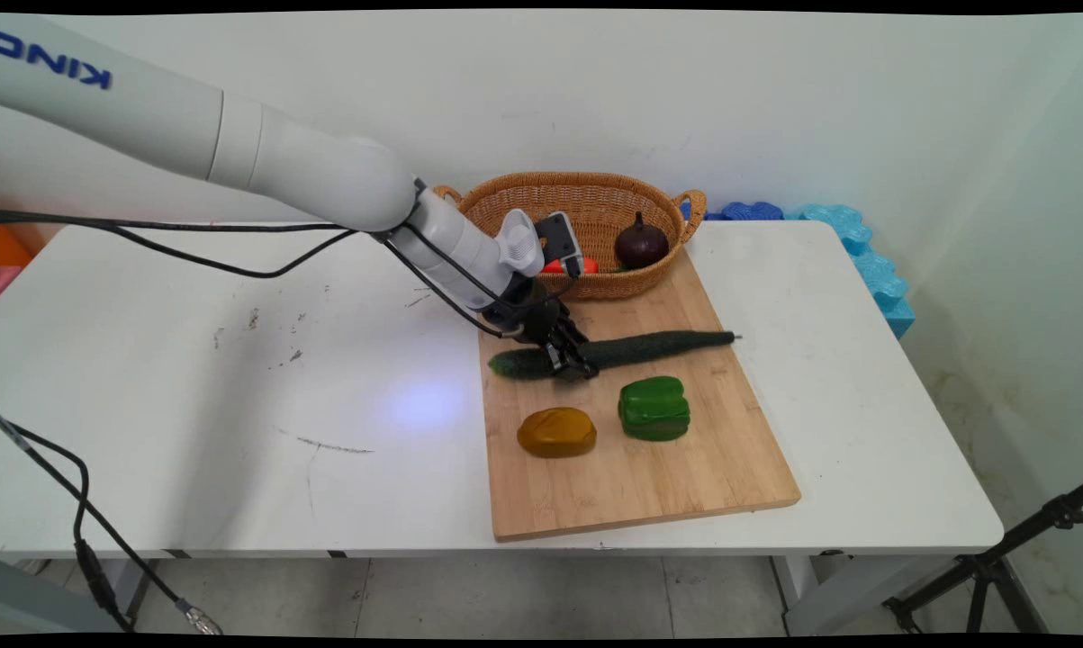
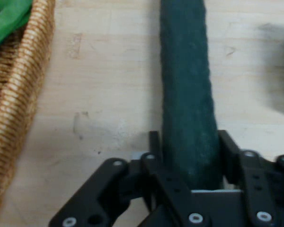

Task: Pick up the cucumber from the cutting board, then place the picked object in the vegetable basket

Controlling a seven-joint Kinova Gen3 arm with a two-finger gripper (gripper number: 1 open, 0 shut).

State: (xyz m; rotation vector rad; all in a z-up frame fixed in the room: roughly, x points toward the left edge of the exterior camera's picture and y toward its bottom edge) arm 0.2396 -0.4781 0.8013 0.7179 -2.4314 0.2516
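A long dark green cucumber (image 1: 631,350) lies across the wooden cutting board (image 1: 649,486). My gripper (image 1: 570,360) is down on the board at the cucumber's left part, its fingers on either side of it. In the hand view the cucumber (image 2: 185,94) runs straight up from between the two black fingers (image 2: 154,142), which press against its sides. The gripper (image 2: 189,149) is shut on the cucumber, which still rests on the board (image 2: 109,85).
A green bell pepper (image 1: 654,409) and a brownish-yellow potato-like item (image 1: 556,432) lie on the board nearer the front. A wicker basket (image 1: 586,193) at the board's far end holds a dark purple onion-like vegetable (image 1: 641,243) and a red item (image 1: 568,266). Blue foam pieces (image 1: 856,243) line the wall.
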